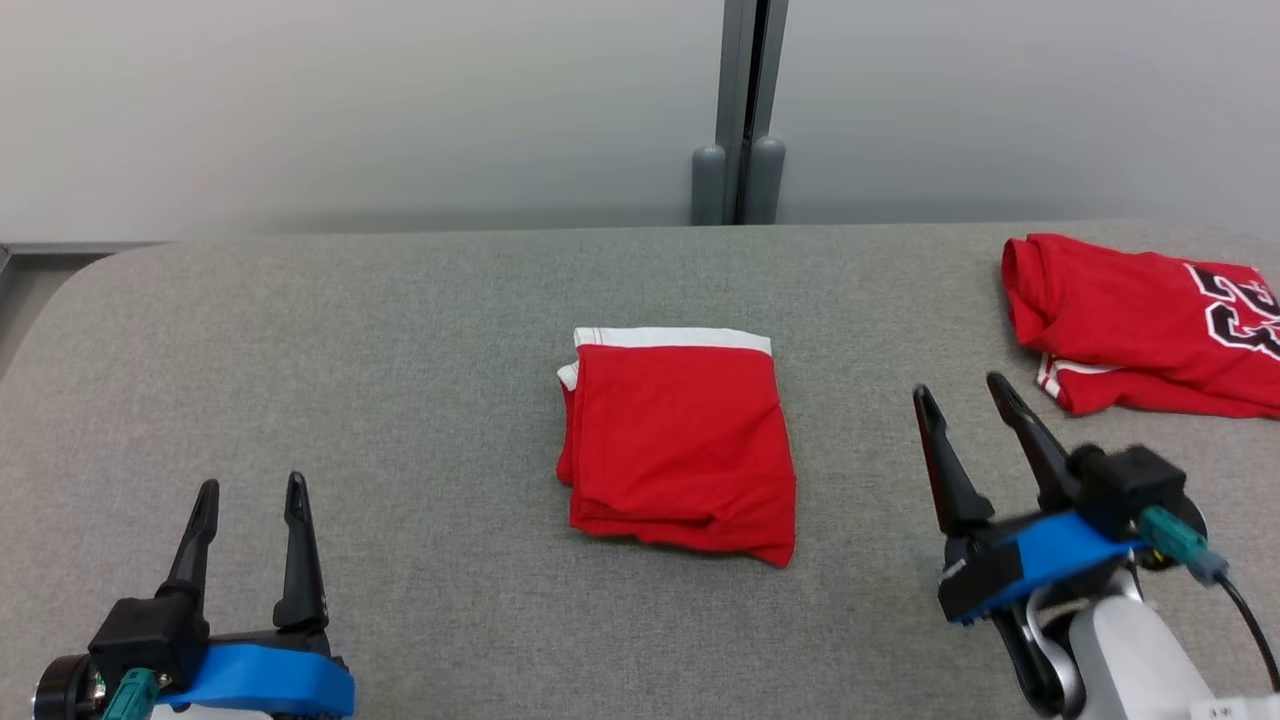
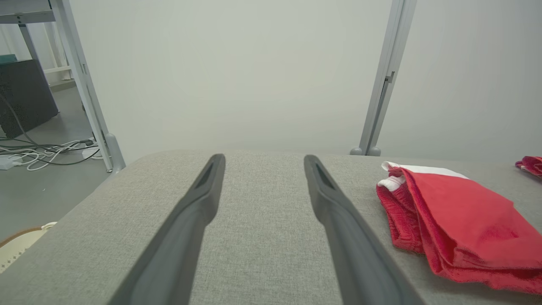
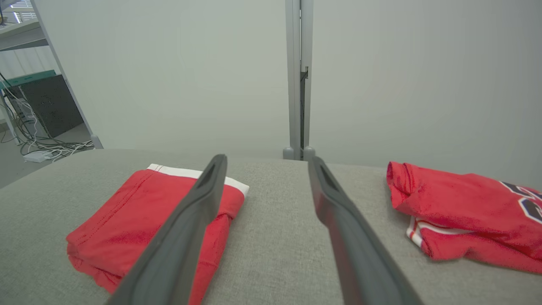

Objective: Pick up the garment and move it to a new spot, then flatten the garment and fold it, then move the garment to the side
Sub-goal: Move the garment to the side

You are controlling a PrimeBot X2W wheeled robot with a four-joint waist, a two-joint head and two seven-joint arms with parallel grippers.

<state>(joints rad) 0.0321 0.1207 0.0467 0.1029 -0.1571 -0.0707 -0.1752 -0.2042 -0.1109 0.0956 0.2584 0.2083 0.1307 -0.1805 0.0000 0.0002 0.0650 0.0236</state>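
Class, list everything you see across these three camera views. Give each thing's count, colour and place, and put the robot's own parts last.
folded garment: one, red with a white band, middle of the table
jersey: one, red with a black-and-white number, loosely folded, far right of the table
table: one, grey fabric top, under both clothes
post: one, grey, upright behind the table
cables: several, black and white, on the floor left of the table
cabinet: one, dark, beyond the cables
left gripper: one, dark fingers on a blue mount, open, lower left over bare table
right gripper: one, dark fingers on a blue mount, open, lower right between the two clothes
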